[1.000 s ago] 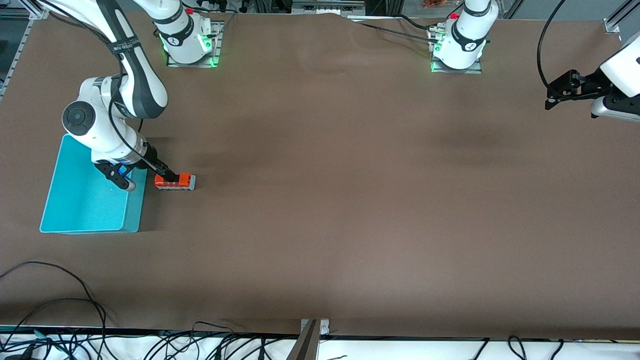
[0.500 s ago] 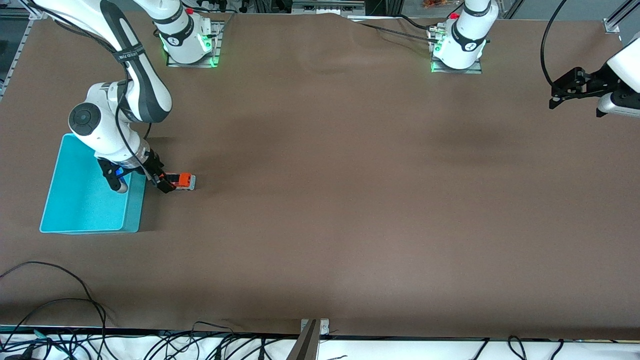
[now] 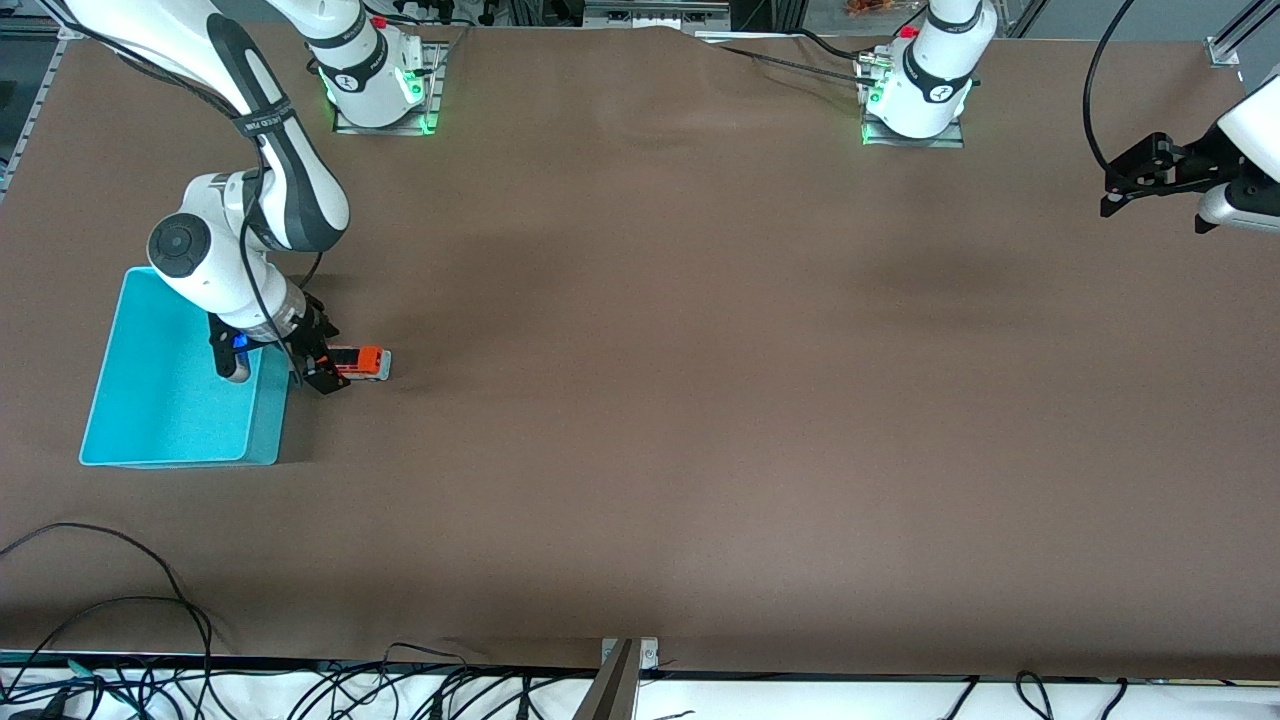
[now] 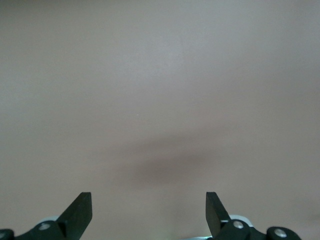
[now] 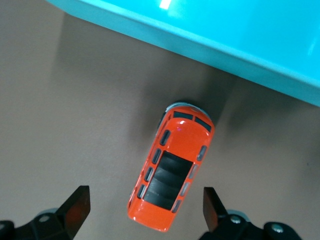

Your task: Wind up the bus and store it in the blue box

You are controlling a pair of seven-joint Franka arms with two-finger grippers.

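front: bus [image 3: 362, 362] on table just beside blue box [image 3: 175, 400], long axis along the table's length, right gripper [image 3: 322, 368] at its box-side end | left wrist: left gripper [image 4: 149, 212] spread over bare table [image 4: 160, 90], waiting | right wrist: fingers [image 5: 76, 207] spread, bus [image 5: 172, 172] between them untouched, one end toward box [image 5: 240, 45]

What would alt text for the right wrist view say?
An orange bus stands on the brown table between the open fingers of the right gripper, one end pointing at the blue box close by.
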